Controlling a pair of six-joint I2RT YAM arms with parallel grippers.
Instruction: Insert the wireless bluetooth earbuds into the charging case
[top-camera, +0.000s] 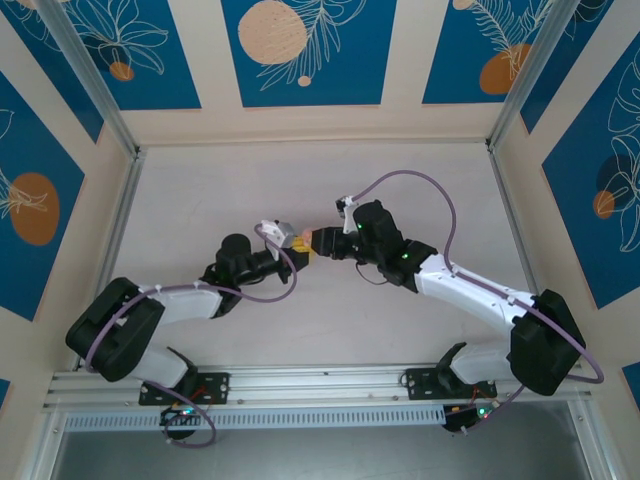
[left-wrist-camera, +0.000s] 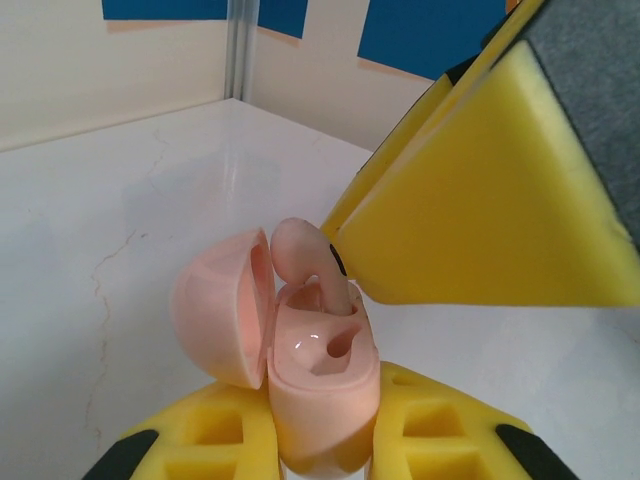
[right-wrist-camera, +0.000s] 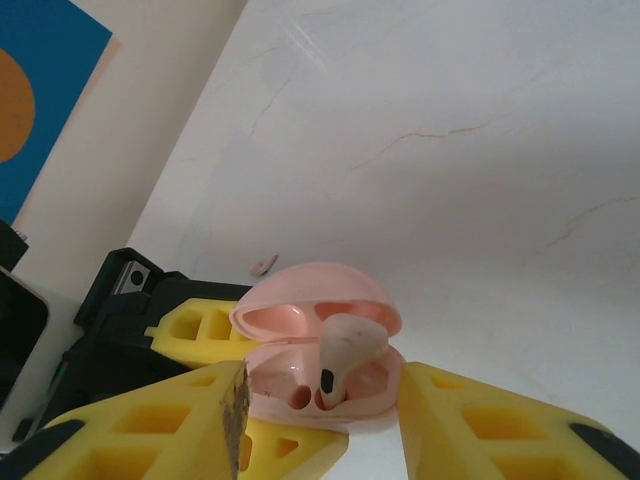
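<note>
At the bottom of the left wrist view, the left gripper (left-wrist-camera: 325, 445) is clamped on the pink charging case (left-wrist-camera: 320, 385), whose lid is swung open. A pink earbud (left-wrist-camera: 305, 255) stands stem-down in one socket. Just beyond, the right gripper (right-wrist-camera: 325, 405) has its jaws parted either side of that earbud, gripping nothing.

The 2 arms bend inward, tips almost touching. The left gripper (top-camera: 296, 255) squeezes the charging case (left-wrist-camera: 322, 385); the right gripper (top-camera: 315, 243) has its fingers apart.

Earbud (left-wrist-camera: 306, 258) in case (left-wrist-camera: 322, 385), in L gripper (left-wrist-camera: 325, 430)
</note>
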